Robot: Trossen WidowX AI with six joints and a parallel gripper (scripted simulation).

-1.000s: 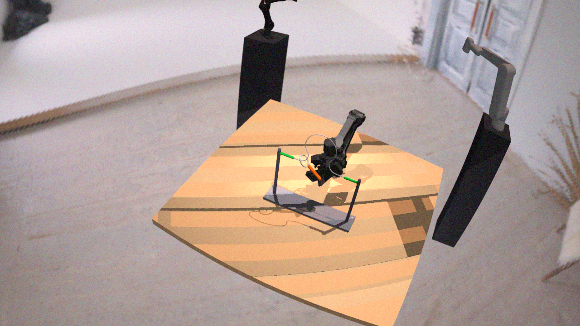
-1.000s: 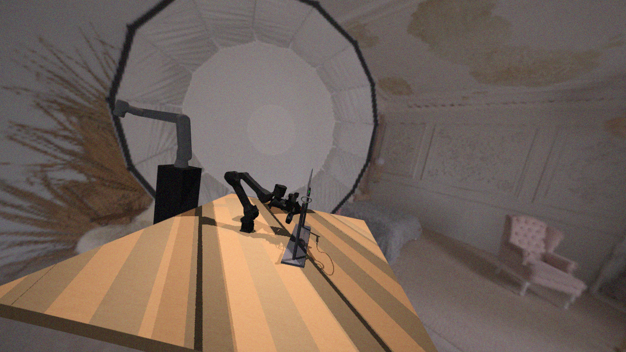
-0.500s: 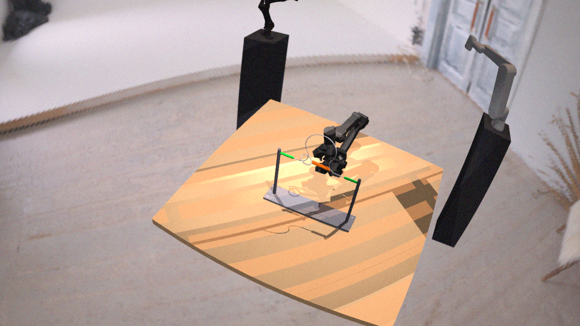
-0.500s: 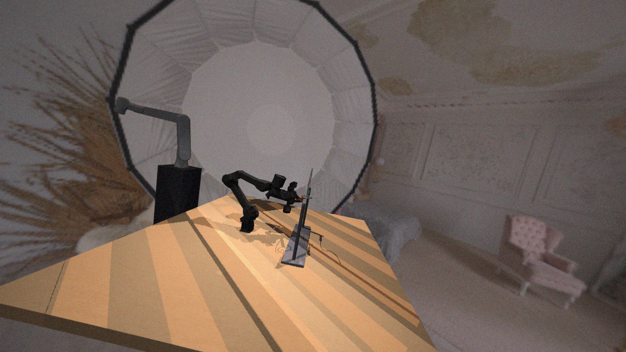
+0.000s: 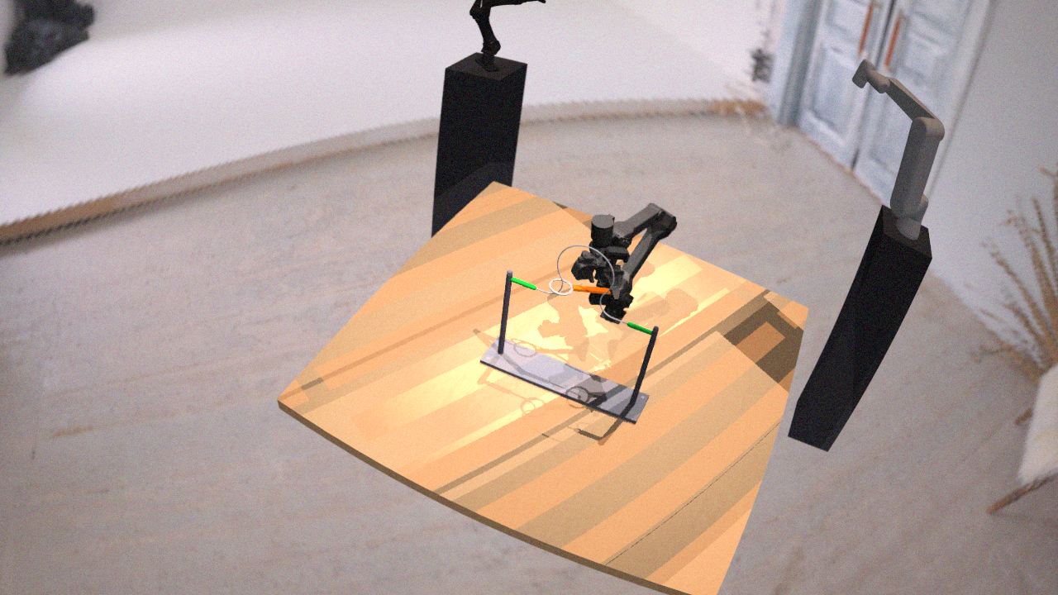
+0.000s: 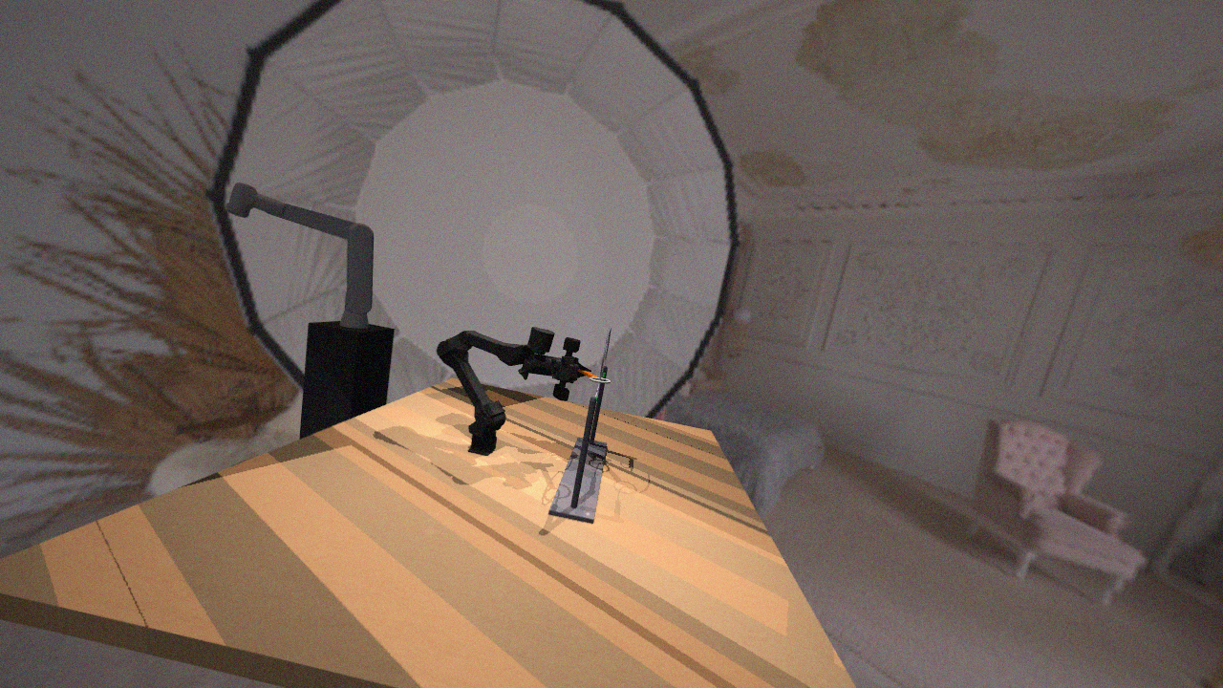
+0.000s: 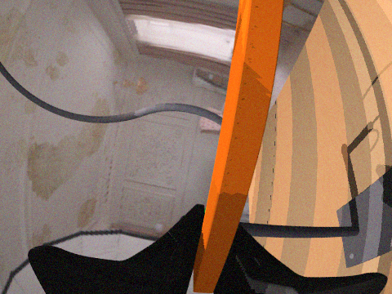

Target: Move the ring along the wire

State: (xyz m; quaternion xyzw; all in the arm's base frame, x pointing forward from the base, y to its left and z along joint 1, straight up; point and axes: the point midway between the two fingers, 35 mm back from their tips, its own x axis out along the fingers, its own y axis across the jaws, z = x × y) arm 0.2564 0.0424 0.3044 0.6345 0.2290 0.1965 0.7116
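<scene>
My gripper (image 5: 611,293) (image 7: 208,212) is shut on the orange handle (image 5: 588,289) (image 6: 587,373) (image 7: 245,126), which reaches out nearly level. The pale ring (image 5: 550,285) at its far end is tilted almost flat, around the grey wire just beyond the left green part (image 5: 523,283) in the top view; contact cannot be told. The grey wire (image 5: 584,246) (image 7: 94,119) rises into a big loop, then dips to the right green part (image 5: 640,327). The left post (image 5: 504,318) and right post (image 5: 645,366) stand on a base plate (image 5: 550,368). The ring is outside the wrist view.
The arm (image 5: 641,251) (image 6: 465,372) is behind the wire, with its gripper close to the loop in the top view. The wooden table (image 5: 414,414) (image 6: 410,590) lies beneath. Two black pedestals (image 5: 477,140) (image 5: 850,318) with other arms stand beyond the table.
</scene>
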